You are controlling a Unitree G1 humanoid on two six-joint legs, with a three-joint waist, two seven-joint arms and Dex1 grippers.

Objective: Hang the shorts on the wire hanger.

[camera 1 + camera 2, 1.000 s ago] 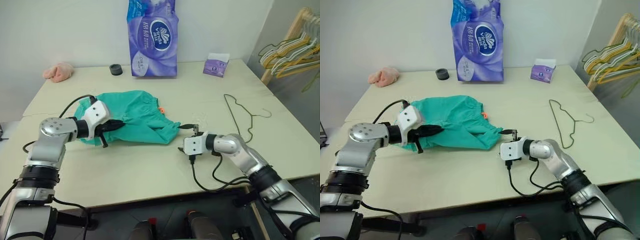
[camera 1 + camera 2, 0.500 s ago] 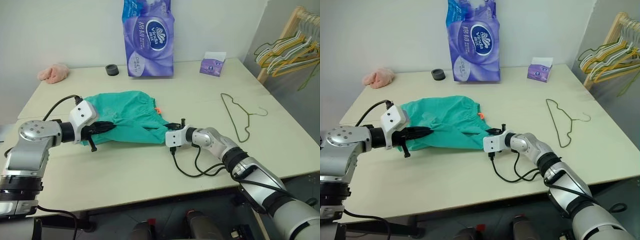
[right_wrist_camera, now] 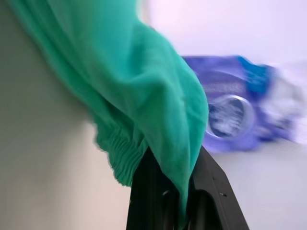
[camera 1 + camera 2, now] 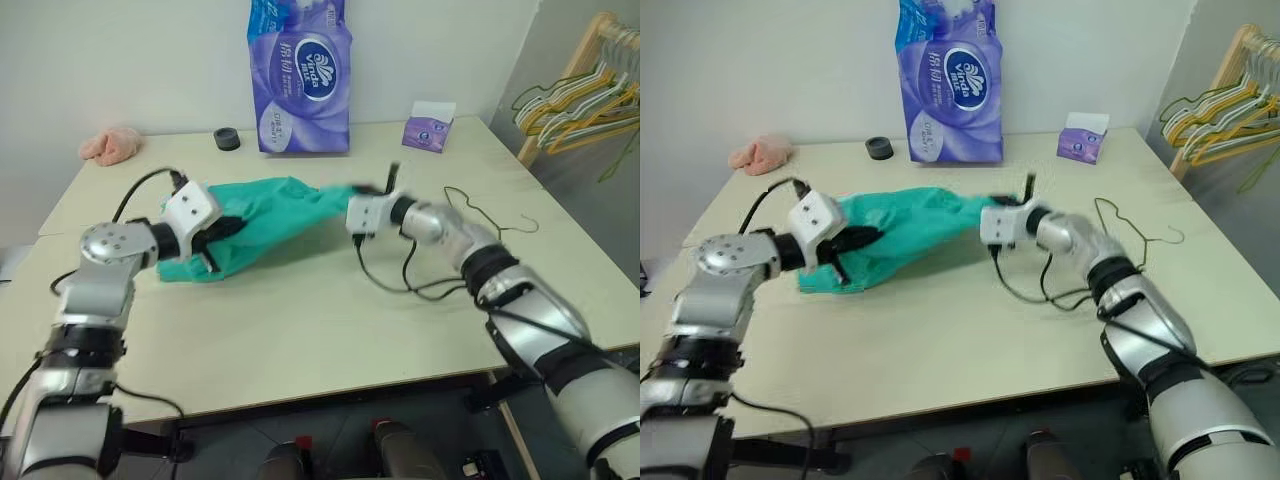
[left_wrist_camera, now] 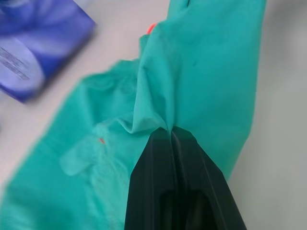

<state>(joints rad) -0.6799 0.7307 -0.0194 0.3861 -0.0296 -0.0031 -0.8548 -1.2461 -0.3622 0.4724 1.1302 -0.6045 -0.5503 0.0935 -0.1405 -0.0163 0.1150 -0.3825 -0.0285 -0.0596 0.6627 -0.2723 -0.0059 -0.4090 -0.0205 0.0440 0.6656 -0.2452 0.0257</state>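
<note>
The teal-green shorts [image 4: 268, 222] hang stretched between my two grippers above the table's middle. My left gripper [image 4: 226, 228] is shut on the left side of the shorts [image 5: 201, 72], its fingers [image 5: 158, 158] pinching a fold. On the right end, my right gripper [image 4: 345, 190] is shut on the fabric, lifted off the table; the shorts [image 3: 144, 96] drape over its fingers [image 3: 211, 187] with the gathered waistband beside them. The dark wire hanger [image 4: 1130, 240] lies flat on the table to the right, partly behind my right arm.
A purple tissue pack [image 4: 302, 75] stands at the back, a black ring [image 4: 227, 139] and a pink cloth [image 4: 110, 145] to its left, and a small purple box [image 4: 428, 130] to its right. Yellow and pale green hangers [image 4: 580, 95] hang on a wooden rack at the far right.
My right gripper shut on the shorts' right end and rose up and away with it, pulling the fabric off the table. My left gripper rose a little, still gripping. The camera shifted.
</note>
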